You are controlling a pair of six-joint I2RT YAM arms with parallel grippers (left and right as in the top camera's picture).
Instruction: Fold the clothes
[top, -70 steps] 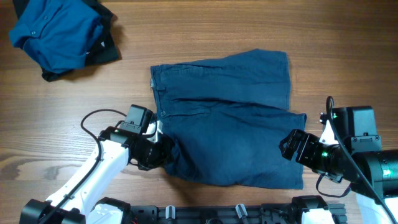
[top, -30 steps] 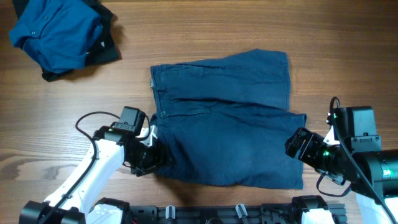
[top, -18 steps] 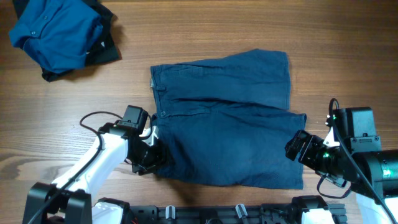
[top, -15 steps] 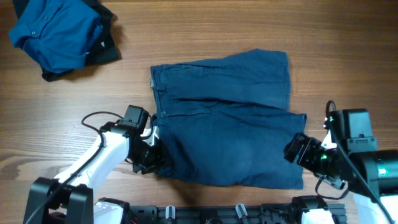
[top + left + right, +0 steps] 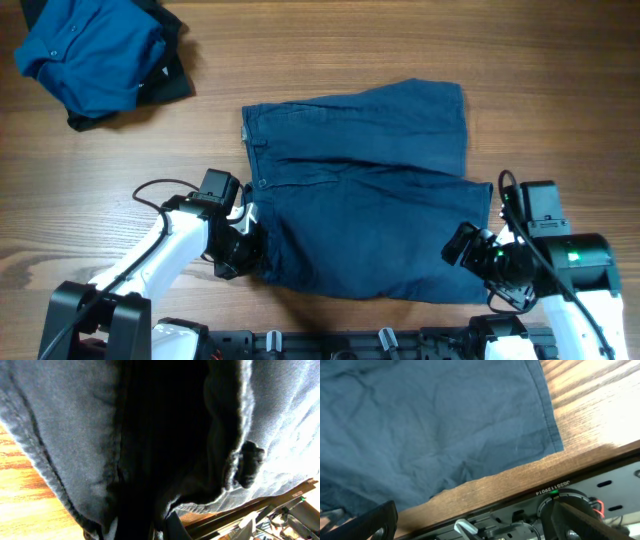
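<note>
While my left gripper (image 5: 248, 252) clamps tight on the near waistband corner of the navy shorts (image 5: 370, 200), a dark fold of cloth bunches against it and fills the wrist view. My right gripper (image 5: 463, 247) hangs over the hem corner at the opposite end, jaws spread wide and holding nothing; cloth stretches ahead of its fingers (image 5: 372, 519), and I cannot tell whether they touch it. Between my two hands the shorts lie spread on the wooden table (image 5: 350, 50). Well beyond my left hand, a blue shirt (image 5: 85, 55) sits crumpled.
</note>
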